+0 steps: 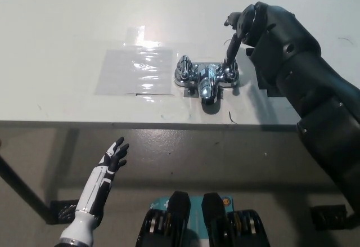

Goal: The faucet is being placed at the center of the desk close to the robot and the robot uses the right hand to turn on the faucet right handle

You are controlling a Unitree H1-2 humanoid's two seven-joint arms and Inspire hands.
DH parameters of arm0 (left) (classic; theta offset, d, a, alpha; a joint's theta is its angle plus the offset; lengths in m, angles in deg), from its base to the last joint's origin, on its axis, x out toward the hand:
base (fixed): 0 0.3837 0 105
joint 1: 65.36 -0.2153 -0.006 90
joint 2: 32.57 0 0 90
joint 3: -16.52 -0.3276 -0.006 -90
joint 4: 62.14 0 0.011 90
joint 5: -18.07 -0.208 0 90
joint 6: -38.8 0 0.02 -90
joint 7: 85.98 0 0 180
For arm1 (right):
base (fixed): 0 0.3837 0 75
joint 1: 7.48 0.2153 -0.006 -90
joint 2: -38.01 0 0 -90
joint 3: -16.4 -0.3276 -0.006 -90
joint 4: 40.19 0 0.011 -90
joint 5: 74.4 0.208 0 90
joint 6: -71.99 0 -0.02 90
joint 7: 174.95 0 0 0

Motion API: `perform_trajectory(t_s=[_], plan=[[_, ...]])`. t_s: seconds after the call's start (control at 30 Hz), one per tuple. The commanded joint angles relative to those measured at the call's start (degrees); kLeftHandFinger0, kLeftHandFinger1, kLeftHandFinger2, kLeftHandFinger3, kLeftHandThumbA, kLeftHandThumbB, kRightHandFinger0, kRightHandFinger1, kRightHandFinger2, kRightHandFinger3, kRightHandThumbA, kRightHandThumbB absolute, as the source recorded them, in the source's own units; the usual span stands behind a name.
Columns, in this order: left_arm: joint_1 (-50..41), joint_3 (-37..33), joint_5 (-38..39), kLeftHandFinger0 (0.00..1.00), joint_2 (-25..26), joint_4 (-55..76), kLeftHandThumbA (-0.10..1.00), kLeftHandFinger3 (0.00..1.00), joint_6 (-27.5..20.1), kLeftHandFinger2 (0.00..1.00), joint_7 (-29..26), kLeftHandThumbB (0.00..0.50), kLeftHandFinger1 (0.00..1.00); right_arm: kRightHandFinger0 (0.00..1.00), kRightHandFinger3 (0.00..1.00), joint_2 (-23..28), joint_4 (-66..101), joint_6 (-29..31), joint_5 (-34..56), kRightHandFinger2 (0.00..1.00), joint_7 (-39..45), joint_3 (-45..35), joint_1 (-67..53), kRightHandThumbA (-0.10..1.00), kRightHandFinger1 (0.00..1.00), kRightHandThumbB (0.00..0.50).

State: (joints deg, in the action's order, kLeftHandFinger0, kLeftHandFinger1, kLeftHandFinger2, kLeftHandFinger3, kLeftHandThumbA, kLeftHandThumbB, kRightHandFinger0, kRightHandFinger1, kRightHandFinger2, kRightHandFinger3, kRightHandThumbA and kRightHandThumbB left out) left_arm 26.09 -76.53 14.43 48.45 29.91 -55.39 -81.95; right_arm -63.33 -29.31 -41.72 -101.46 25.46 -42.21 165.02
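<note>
A chrome faucet (206, 77) stands on the white desk (67, 27) near its front edge, spout pointing toward me. Its right handle (230, 71) sits under my black right hand (241, 28), whose fingers are apart; one extended finger (229, 52) reaches down onto the top of that handle. The left handle (183, 68) is untouched. My white left hand (111, 160) hangs below the desk edge at lower left, fingers spread, holding nothing.
A sheet of clear plastic film (135, 70) lies taped on the desk left of the faucet. A dark flat pad (264, 81) lies right of the faucet, partly hidden by my right arm. The desk's front edge (140, 124) runs just below the faucet.
</note>
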Motion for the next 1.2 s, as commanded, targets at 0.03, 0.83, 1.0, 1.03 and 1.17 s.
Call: perform_trajectory(t_s=[0.03,0.83,1.0,1.03,1.17], plan=[[0.7,0.2,0.1,1.0,0.3,1.9,1.0,1.0,-0.6,1.0,0.2,0.063,1.0,1.0,1.0,-0.8,0.6,-1.1,-1.5,1.0,-1.4,0.5,2.2,1.0,1.0,0.367],[1.6,0.2,0.1,1.0,0.3,2.0,1.0,1.0,-0.1,1.0,0.2,0.073,1.0,1.0,1.0,0.5,-0.9,0.5,-2.7,1.0,1.1,2.1,1.2,0.83,1.0,0.385],[1.7,0.6,0.4,1.0,0.4,2.2,1.0,1.0,0.1,1.0,0.2,0.062,1.0,1.0,1.0,2.2,-1.6,3.2,-4.7,1.0,6.4,5.3,2.1,0.85,1.0,0.356],[1.7,0.5,0.3,1.0,0.4,2.2,1.0,1.0,-0.1,1.0,0.2,0.054,1.0,1.0,1.0,2.5,-1.7,3.2,-4.7,1.0,7.5,5.7,2.3,0.86,1.0,0.339],[1.7,0.5,0.1,1.0,0.4,2.4,1.0,1.0,0.3,1.0,0.2,0.054,1.0,1.0,1.0,4.0,-2.4,4.5,-5.2,1.0,12.2,7.5,2.9,0.91,1.0,0.266]])
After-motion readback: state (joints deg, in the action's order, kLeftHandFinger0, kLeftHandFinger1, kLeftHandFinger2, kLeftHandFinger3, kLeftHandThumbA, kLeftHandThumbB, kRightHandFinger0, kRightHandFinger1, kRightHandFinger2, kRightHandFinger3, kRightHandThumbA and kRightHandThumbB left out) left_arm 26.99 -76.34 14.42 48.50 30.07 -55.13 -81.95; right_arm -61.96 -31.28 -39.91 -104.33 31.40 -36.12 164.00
